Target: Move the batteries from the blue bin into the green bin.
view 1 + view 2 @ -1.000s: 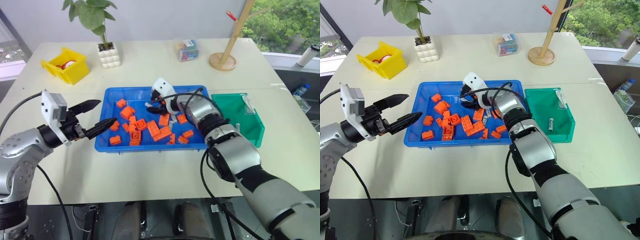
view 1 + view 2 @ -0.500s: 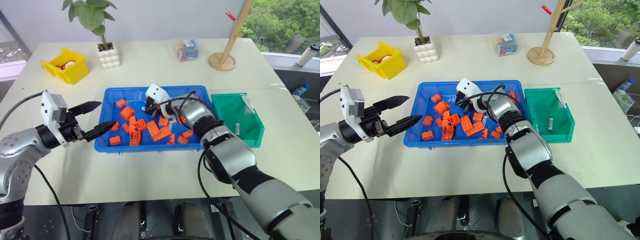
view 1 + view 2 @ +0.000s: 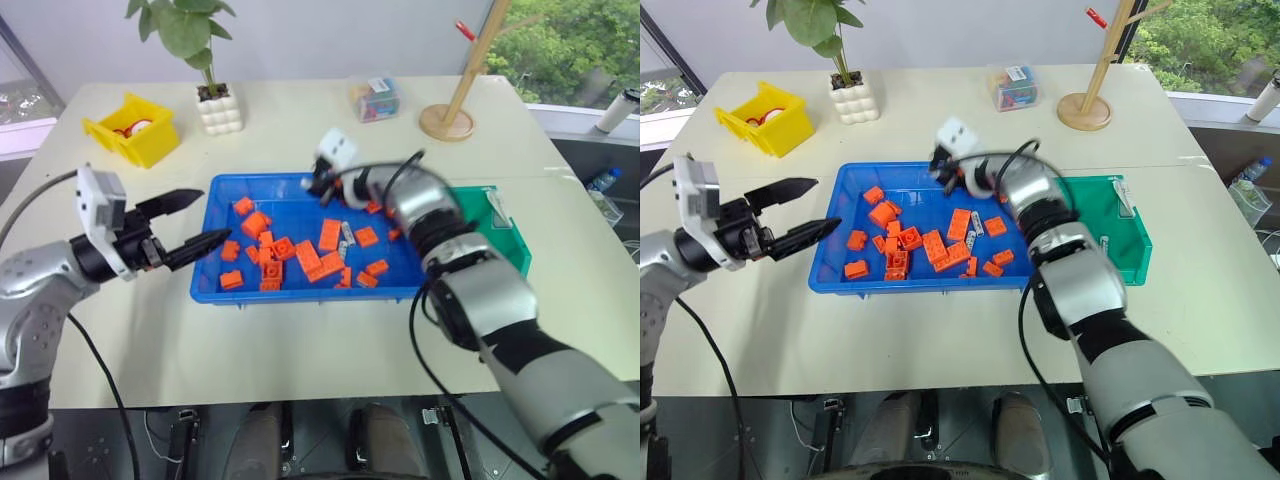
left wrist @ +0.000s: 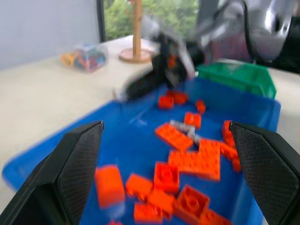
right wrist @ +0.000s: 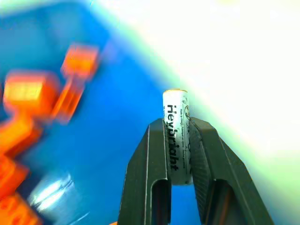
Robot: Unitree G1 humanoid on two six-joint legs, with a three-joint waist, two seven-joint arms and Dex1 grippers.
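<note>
- Cream counter (image 3: pixel 300 370) by the window: blue bin (image 3: pixel 290 192) of orange bricks (image 3: pixel 318 260), green bin (image 3: pixel 510 245) beside it.
- Right end effector (image 5: pixel 180 140) pinches one battery (image 5: pixel 176 133) above the blue bin.
- Left end effector (image 3: pixel 195 222) hovers spread, empty.
- Another battery (image 3: pixel 347 236) lies among the bricks; sorting seems unfinished.

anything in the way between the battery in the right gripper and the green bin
Nothing visible blocks it. The right gripper is shut on a battery, raised above the blue bin near its far edge. The green bin sits right beside the blue bin, open-topped, with only the robot's own right forearm over it.
</note>
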